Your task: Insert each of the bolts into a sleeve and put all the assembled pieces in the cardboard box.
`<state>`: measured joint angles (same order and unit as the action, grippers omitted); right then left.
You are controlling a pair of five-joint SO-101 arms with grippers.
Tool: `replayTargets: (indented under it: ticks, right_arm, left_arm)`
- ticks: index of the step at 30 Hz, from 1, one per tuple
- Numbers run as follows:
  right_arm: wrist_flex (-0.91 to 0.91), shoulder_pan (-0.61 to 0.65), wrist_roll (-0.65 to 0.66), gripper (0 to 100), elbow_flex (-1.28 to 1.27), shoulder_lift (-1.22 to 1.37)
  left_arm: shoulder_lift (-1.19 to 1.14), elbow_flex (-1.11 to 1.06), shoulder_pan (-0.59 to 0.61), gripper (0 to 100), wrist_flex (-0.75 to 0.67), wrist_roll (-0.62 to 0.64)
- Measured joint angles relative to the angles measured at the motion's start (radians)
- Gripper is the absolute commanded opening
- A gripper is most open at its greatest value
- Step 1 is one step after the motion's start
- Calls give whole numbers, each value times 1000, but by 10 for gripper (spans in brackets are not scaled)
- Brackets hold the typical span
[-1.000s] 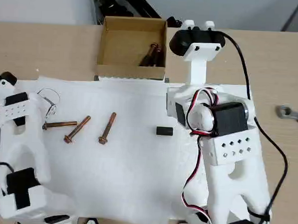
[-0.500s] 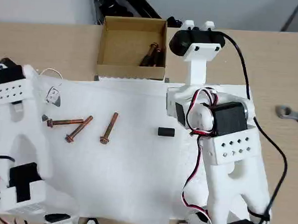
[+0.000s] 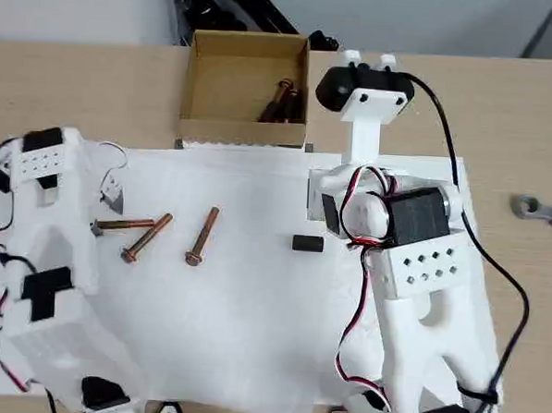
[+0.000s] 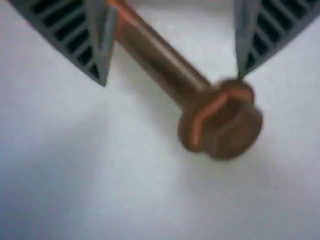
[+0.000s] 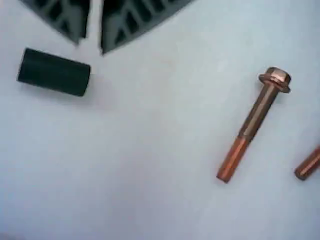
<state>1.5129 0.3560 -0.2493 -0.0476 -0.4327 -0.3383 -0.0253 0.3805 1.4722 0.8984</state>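
left hand low, jaws spread wide; right hand with jaws almost together

The high view looks down over the worktop from well above. The left wrist view sits very near one copper bolt; the right wrist view, farther off, shares the black sleeve with the high view.

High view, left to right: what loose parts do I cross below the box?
Horizontal bolt → lone slanted bolt → black sleeve → metal tool out on the table. Skipped: the second slanted bolt, which overlaps the horizontal one sideways.
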Motion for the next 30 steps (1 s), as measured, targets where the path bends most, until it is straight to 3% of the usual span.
replayTargets:
  ticks: [12,17,22,30]
  right_arm:
    - [0,0,0,14,0,0]
    - [0,0,0,14,0,0]
    - [0,0,0,14,0,0]
    - [0,0,0,14,0,0]
  left_arm:
    - [-115,2,-5,153,-81,52]
    - [-123,15,-9,0,-91,52]
    - [-123,18,-14,6,-123,55]
    - [-135,107,-12,6,-20,2]
